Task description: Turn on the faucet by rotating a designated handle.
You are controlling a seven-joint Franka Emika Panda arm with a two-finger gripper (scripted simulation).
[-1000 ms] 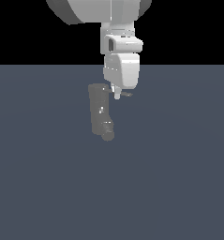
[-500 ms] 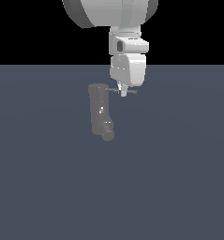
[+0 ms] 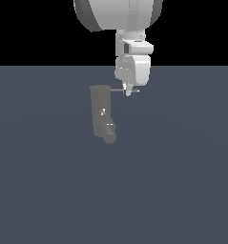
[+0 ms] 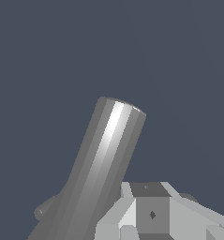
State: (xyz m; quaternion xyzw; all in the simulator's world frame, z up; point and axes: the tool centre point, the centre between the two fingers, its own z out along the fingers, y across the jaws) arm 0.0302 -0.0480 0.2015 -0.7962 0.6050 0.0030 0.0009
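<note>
Gray floor [image 3: 182, 190] | faucet [image 3: 101, 114] unlabeled | tool [image 3: 129, 92] at handle [image 3: 119, 90], grip unclear

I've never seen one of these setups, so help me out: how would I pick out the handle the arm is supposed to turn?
Find the dull-gray upright faucet standing alone on the dark floor in the exterior view. From its top a thin gray rod, the handle, sticks out sideways toward that view's right, reaching the gripper hanging under the white arm. Unlike the short rounded spout stub at the faucet's lower end, it is straight and slender.
</note>
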